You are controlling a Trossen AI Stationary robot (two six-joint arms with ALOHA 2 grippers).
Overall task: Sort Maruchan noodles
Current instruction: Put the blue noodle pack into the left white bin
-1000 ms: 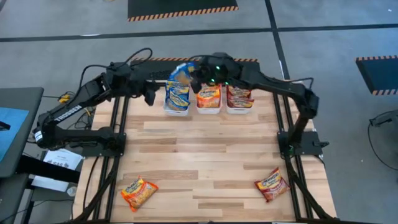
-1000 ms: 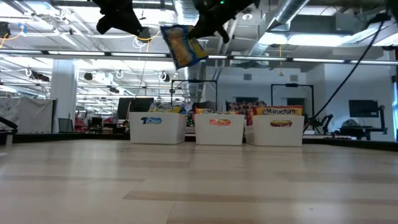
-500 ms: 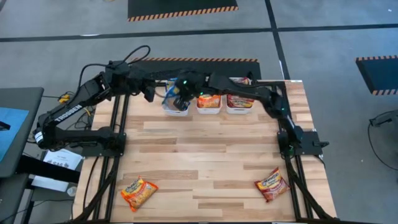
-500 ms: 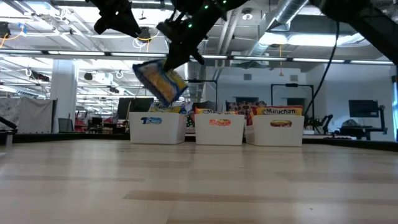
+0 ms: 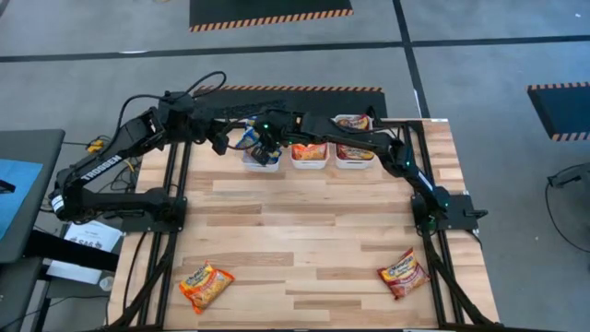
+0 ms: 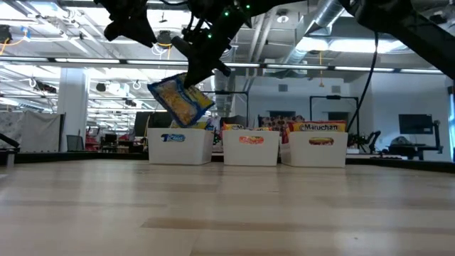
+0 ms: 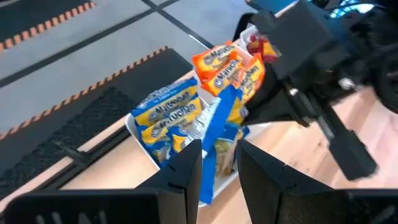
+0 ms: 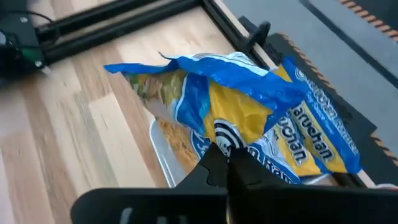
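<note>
A blue Maruchan noodles packet (image 6: 180, 100) hangs over the left white tray (image 6: 179, 146), which holds more blue packets (image 7: 166, 115). My right gripper (image 6: 200, 70) is shut on the hanging packet and reaches across from the table's right. My left gripper (image 7: 219, 163) waits open just left of that tray (image 5: 221, 141); its fingers touch nothing. An orange-red packet (image 5: 205, 284) lies flat at the near left of the table. A dark red packet (image 5: 403, 272) lies flat at the near right. My right gripper pinches the blue packet by one edge (image 8: 231, 144) between its two shut fingers. The fingers slant down from above and from the table's right. The packet hangs tilted below them, crumpled at the hold, just above the left tray's rim (image 5: 261, 164).
Three white trays stand in a row at the far edge: the left one with blue packets, the middle one (image 5: 309, 154) with orange-red packets, the right one (image 5: 355, 153) with dark red packets. Bare wood (image 5: 304, 231) spreads between the trays and the two near packets.
My right gripper has gone toward the table's left edge and down, carrying the blue packet from high above the trays to just over the left tray. The packet has tipped and now hangs lower. The gripper has stayed shut.
</note>
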